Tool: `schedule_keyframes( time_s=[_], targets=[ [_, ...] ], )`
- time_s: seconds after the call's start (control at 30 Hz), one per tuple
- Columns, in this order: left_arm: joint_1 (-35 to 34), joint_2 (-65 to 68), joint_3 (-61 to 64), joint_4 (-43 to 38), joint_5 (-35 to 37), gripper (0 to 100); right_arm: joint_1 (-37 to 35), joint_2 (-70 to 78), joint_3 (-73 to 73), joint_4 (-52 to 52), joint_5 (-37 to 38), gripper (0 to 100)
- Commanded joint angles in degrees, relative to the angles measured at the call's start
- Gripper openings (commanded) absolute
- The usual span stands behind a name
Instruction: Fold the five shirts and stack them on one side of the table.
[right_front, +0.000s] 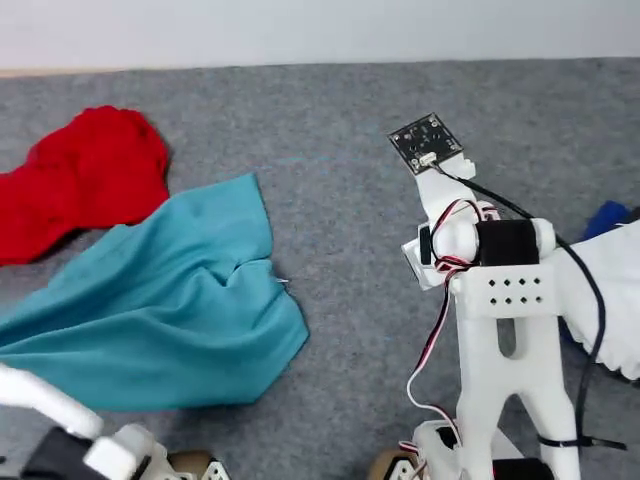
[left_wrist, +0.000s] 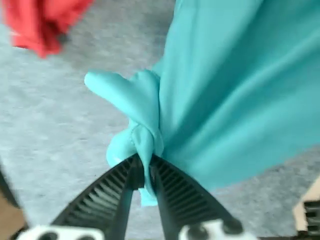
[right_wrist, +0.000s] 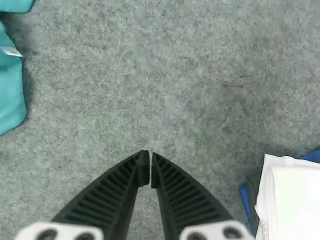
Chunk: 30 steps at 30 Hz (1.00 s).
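A teal shirt (right_front: 160, 300) lies spread and rumpled on the grey table at the left, with a red shirt (right_front: 85, 175) bunched behind it. My left gripper (left_wrist: 144, 167) is shut on a gathered edge of the teal shirt (left_wrist: 225, 90), and the red shirt (left_wrist: 42, 22) lies beyond it. My right gripper (right_wrist: 150, 162) is shut with nothing in it, over bare grey table. A white shirt (right_wrist: 292, 197) on a blue one (right_wrist: 247, 200) lies beside it, seen at the right edge as white shirt (right_front: 610, 300) and blue shirt (right_front: 605, 220).
The right arm's white body (right_front: 490, 300) with its cables stands over the table's middle right. Part of the left arm (right_front: 50, 405) shows at the front left corner. Open grey table (right_front: 340, 160) stretches between the teal shirt and the right arm.
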<state>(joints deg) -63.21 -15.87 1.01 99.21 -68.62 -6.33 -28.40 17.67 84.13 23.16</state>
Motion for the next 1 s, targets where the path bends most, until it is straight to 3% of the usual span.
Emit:
schedule_keyframes(
  time_s=[0.0,0.2,0.4,0.47,0.73,0.97],
  targets=[
    [2.9,-6.86,0.22,1.14,0.09,5,-0.4,-1.27,-0.26,0.04,0.0,1.0],
    [8.0,-11.08,0.22,0.26,7.47,15,-0.13,-1.45,-0.35,1.27,0.0,1.0],
    [9.85,-12.04,0.13,0.18,8.88,18,-0.04,-1.63,-0.35,1.27,0.0,1.0],
    [13.89,-11.52,0.22,-2.2,12.92,18,-0.04,-1.63,-0.35,1.27,0.0,1.0],
    [38.68,-1.14,2.42,-17.41,42.29,18,-0.22,-1.19,-0.35,1.27,-0.09,1.0],
    [52.57,17.23,1.98,-30.59,49.85,18,0.04,-1.19,-0.26,1.36,-0.09,1.0]
  ],
)
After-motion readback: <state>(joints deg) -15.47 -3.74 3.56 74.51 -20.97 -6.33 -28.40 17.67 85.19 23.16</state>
